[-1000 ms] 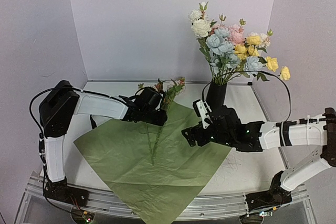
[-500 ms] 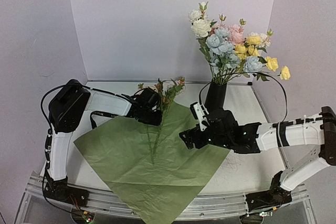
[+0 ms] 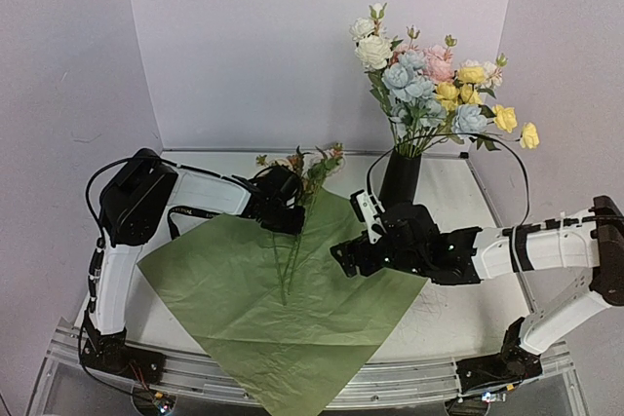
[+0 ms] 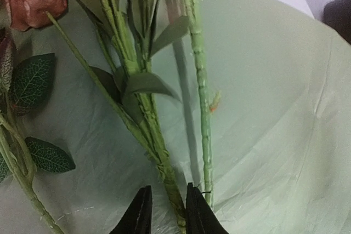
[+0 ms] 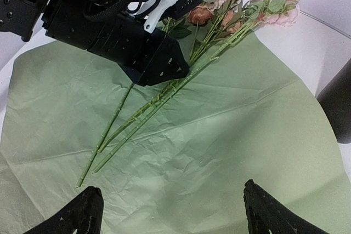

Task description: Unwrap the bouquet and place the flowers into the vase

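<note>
The left gripper (image 4: 167,189), jaws close about a stem of the flowers (image 4: 157,146) (gripping, I cannot tell), should squeeze squarely before lifting toward the vase (image 3: 401,180) at two o'clock.

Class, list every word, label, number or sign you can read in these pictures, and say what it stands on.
None: no readable text in any view. The green wrapping paper, black vase and flower stems bear no lettering.
</note>
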